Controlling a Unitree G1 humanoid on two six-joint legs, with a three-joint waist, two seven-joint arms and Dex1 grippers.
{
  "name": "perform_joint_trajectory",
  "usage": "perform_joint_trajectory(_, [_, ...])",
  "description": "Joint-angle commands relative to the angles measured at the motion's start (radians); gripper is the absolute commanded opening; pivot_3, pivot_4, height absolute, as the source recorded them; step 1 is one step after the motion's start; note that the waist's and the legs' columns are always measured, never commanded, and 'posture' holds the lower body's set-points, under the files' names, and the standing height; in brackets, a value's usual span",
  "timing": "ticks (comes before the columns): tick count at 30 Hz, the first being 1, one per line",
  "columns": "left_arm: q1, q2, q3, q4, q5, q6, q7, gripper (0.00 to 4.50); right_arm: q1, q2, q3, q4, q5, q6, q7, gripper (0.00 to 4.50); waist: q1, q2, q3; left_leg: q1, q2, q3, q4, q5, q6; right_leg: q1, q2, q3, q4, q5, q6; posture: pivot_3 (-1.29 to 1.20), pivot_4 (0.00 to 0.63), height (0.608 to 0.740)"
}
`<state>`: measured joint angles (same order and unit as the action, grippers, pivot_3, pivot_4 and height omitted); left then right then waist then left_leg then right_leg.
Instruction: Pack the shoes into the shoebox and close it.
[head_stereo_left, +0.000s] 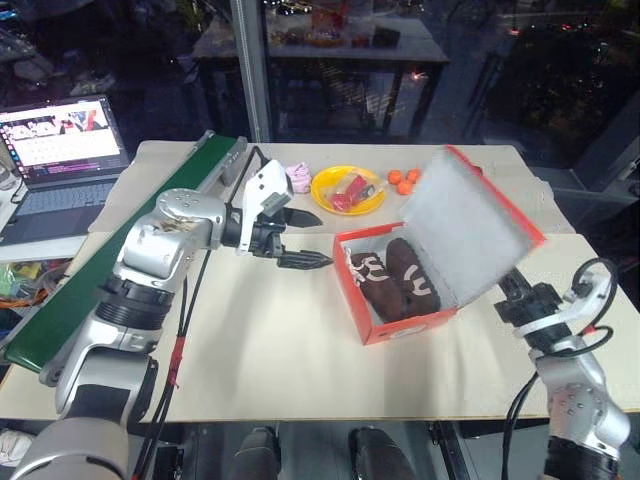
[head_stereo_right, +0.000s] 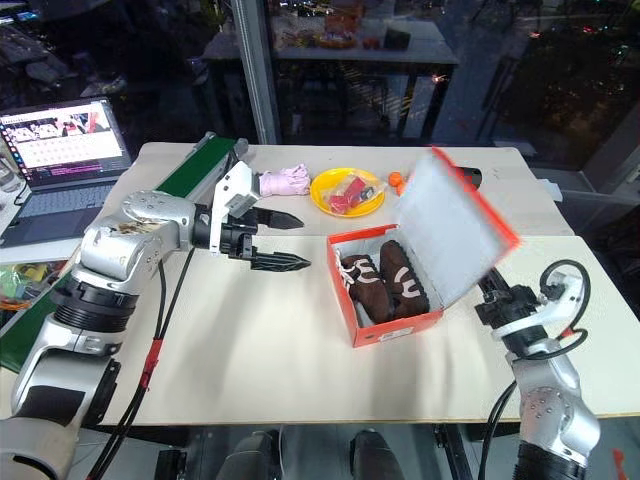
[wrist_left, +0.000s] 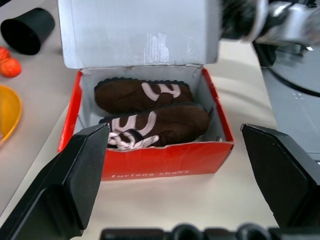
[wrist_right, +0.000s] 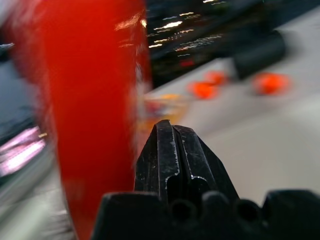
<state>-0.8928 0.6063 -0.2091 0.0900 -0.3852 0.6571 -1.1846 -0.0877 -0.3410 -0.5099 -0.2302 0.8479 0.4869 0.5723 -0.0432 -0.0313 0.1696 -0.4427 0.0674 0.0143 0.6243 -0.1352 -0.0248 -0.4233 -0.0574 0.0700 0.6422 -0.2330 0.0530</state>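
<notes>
The left gripper's (head_stereo_left: 300, 238) black fingers (wrist_left: 75, 172) stand spread wide and hold nothing; they hover above the bench (head_stereo_left: 280, 350), just to the left of the shoebox (head_stereo_left: 400, 325) and pointing toward it. The right gripper's (wrist_right: 172, 145) fingers are pressed tightly together with nothing between them; they sit beside the red outer face of the raised lid (head_stereo_left: 470, 235), at its lower right edge, though the blur does not show whether they touch it.

The bench is a broad, pale, matte surface. Along its left edge lies a long green board (head_stereo_left: 120, 260), and beyond that an open laptop (head_stereo_left: 60, 150) with a lit screen.

The shoebox is orange-red cardboard, rectangular and white inside, standing right of centre on the bench. Its lid is tipped up, the grey-white underside facing the robot. White lettering runs along the front wall in the left wrist view, too small to read surely.

The shoes (wrist_left: 150, 115) lie side by side inside the box, dark brown with a soft suede-like nap, cream rope laces and white side marks.

Behind the box sit a round yellow bowl (head_stereo_left: 347, 190) holding something red, a pink cloth bundle (head_stereo_left: 298, 177), a black cup (wrist_left: 27, 30), and a few small orange balls (head_stereo_left: 403, 180).
</notes>
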Motion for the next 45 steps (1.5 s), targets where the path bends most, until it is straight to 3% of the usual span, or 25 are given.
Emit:
perform_joint_trajectory(1, [-0.029,0.000,0.031,-0.013,0.004,-0.019,0.010,4.50,0.020,-0.046,0.048,-0.110,0.066,0.081,0.000,0.07,0.001,0.000,0.000,0.000,0.000,0.000,0.000,0.000,0.000,0.000,0.000,0.000,0.000,0.000,0.000,0.00,0.150,0.740])
perform_joint_trajectory(6, [-0.010,-0.004,0.037,-0.016,0.015,-0.023,0.040,4.50,-0.091,-0.096,0.223,-0.113,-0.015,0.151,-0.034,0.07,-0.003,0.000,0.000,0.000,0.000,0.001,0.000,0.000,0.000,0.000,0.000,0.001,0.000,-0.003,-0.006,0.00,0.150,0.740])
perform_joint_trajectory(16, [0.044,-0.011,0.076,-0.023,0.035,-0.034,0.118,4.50,-0.282,-0.108,0.555,0.142,-0.289,0.154,0.022,0.07,0.008,0.000,0.000,-0.002,0.000,0.000,0.000,0.000,0.000,-0.001,0.000,-0.001,0.000,0.000,0.000,0.00,0.150,0.740])
perform_joint_trajectory(19, [0.062,-0.018,0.093,-0.021,0.046,-0.045,0.164,4.50,-0.292,-0.046,0.513,0.219,-0.247,0.151,0.037,0.07,0.009,-0.002,-0.001,-0.002,0.000,0.000,0.002,0.000,0.000,-0.001,0.000,0.000,0.000,0.000,0.000,0.00,0.150,0.740])
perform_joint_trajectory(24, [0.111,-0.014,0.113,-0.037,0.043,-0.038,0.199,4.50,-0.291,-0.047,0.524,0.270,-0.320,0.136,0.040,0.07,0.001,-0.003,-0.001,0.002,0.000,0.000,0.002,0.000,0.000,0.002,0.001,0.000,0.000,0.000,0.000,0.00,0.150,0.740])
perform_joint_trajectory(31, [0.164,-0.018,0.122,-0.034,0.044,-0.056,0.218,4.50,-0.306,-0.108,0.496,0.090,-0.345,0.132,0.027,0.07,0.005,-0.003,-0.001,0.000,0.000,0.000,0.002,0.000,0.000,0.000,0.000,0.000,0.000,0.001,0.000,0.00,0.150,0.740])
perform_joint_trajectory(35, [0.237,-0.037,0.145,-0.036,0.039,-0.145,0.214,4.50,-0.275,-0.253,0.362,-0.130,-0.299,0.199,0.019,1.24,0.012,-0.001,0.001,-0.003,-0.001,0.000,0.001,0.000,0.000,-0.002,0.000,0.000,0.000,0.001,0.000,0.00,0.150,0.740])
perform_joint_trajectory(38, [0.287,-0.030,0.139,-0.015,0.088,-0.243,0.230,4.50,-0.190,-0.320,0.260,-0.176,-0.301,0.197,0.013,2.20,0.024,-0.002,0.000,-0.003,-0.001,0.000,0.000,0.000,0.001,-0.002,-0.001,0.000,-0.001,0.001,-0.002,0.00,0.150,0.740])
perform_joint_trajectory(40, [0.318,-0.037,0.145,-0.011,0.093,-0.273,0.240,4.50,-0.120,-0.327,0.212,-0.174,-0.320,0.169,0.008,2.56,0.029,-0.003,0.000,-0.003,0.000,0.000,0.000,-0.001,0.001,-0.001,0.000,-0.001,-0.001,0.001,-0.002,0.00,0.150,0.740])
perform_joint_trajectory(41, [0.343,-0.045,0.154,-0.008,0.092,-0.293,0.252,4.50,-0.062,-0.325,0.174,-0.159,-0.344,0.135,0.000,3.22,0.029,-0.003,0.000,-0.002,0.000,0.000,0.000,-0.001,0.001,-0.001,0.000,-0.001,-0.001,0.001,-0.002,0.00,0.150,0.740])
perform_joint_trajectory(45, [0.449,-0.056,0.170,0.019,0.120,-0.398,0.284,4.50,0.127,-0.262,0.065,-0.123,-0.394,0.014,-0.043,4.48,0.031,-0.003,0.000,0.000,0.000,0.001,0.001,-0.001,0.001,0.001,-0.001,0.000,-0.001,-0.004,-0.006,0.00,0.150,0.740])
